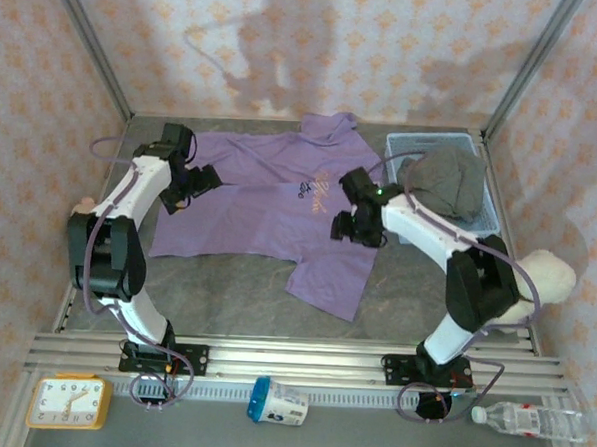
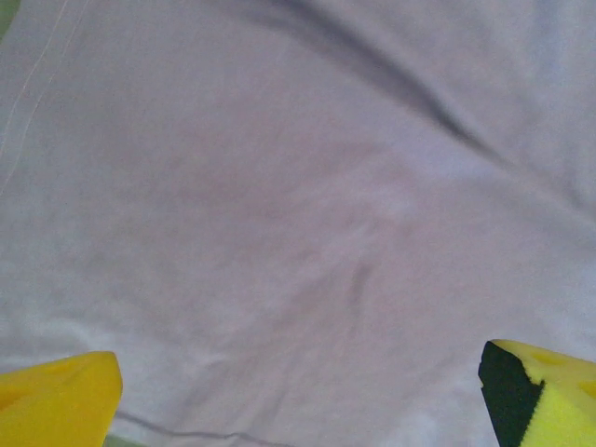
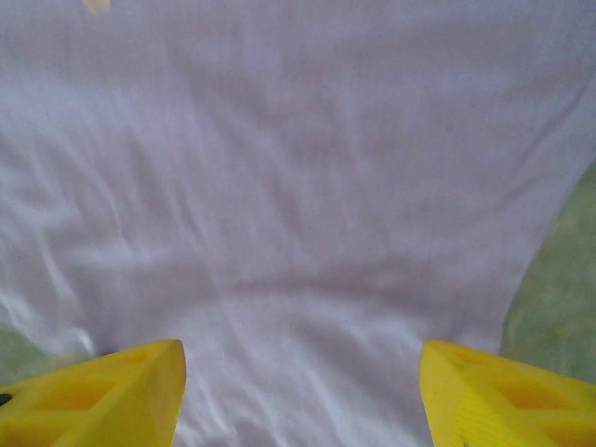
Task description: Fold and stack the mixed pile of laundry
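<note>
The lilac shirt (image 1: 269, 207) lies spread flat on the grey worktop (image 1: 225, 280), collar towards the right, one sleeve trailing off its near right corner.

The left claw (image 1: 203, 178) hangs over the shirt's hem end. In its wrist view the left claw (image 2: 298, 400) stands wide apart, the yellow fingertips (image 2: 56, 400) at the frame's bottom corners and smooth lilac cloth running unbroken between them; nothing is pinched.

The right claw (image 1: 343, 226) is over the shirt's right side, beside the small chest print. In its own wrist view the right claw (image 3: 298, 391) is also parted, somewhat less widely, with creased shirt fabric lying loose between the fingers (image 3: 102, 396) and the cloth's edge just right of them. It grips nothing. Whether either pair of tips actually rests on the fabric is hard to judge from these close, blurred views.

The grey-brown trousers (image 1: 451, 181) sit bundled in the light blue basket (image 1: 398, 144), just right of the shirt's far right shoulder.
</note>
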Robot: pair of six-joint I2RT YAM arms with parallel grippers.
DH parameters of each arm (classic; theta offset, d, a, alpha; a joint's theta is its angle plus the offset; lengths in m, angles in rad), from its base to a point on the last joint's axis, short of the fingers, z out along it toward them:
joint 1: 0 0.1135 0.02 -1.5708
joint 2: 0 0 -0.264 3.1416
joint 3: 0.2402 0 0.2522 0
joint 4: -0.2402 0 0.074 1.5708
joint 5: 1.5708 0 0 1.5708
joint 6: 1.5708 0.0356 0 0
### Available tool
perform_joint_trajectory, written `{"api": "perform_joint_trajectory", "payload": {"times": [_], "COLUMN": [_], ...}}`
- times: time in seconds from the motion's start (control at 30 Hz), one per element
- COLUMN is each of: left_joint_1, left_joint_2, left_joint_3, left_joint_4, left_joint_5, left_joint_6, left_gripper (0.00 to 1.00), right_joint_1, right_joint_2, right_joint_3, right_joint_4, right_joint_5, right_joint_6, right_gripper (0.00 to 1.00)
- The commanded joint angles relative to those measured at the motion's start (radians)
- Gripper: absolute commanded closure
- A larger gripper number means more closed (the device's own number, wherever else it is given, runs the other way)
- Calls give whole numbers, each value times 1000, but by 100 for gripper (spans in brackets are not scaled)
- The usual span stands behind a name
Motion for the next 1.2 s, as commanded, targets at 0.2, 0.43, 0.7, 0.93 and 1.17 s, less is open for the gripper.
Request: {"api": "perform_joint_trajectory", "payload": {"times": [0.2,0.43,0.7,0.93,1.17], "left_joint_1": [14,67,156,162,162], "left_joint_2": [-112,-110,-82,-32,21], "left_joint_3": [-208,-238,-292,-350,-369], "left_joint_4": [32,48,86,143,212], "left_joint_5": [-102,-119,-165,-187,-206], "left_joint_6": [-65,-102,-112,-147,-188], "left_gripper": [0,0,9,29,46], "right_joint_1": [222,247,246,246,246], "right_joint_2": [-159,-186,-146,-142,-138], "right_joint_3": [-321,-441,-427,-404,-379], "right_joint_4": [27,69,71,35,18], "right_joint_5": [18,21,42,90,111], "right_joint_6": [124,136,125,123,108], "right_gripper": [33,37,81,99,100]}}
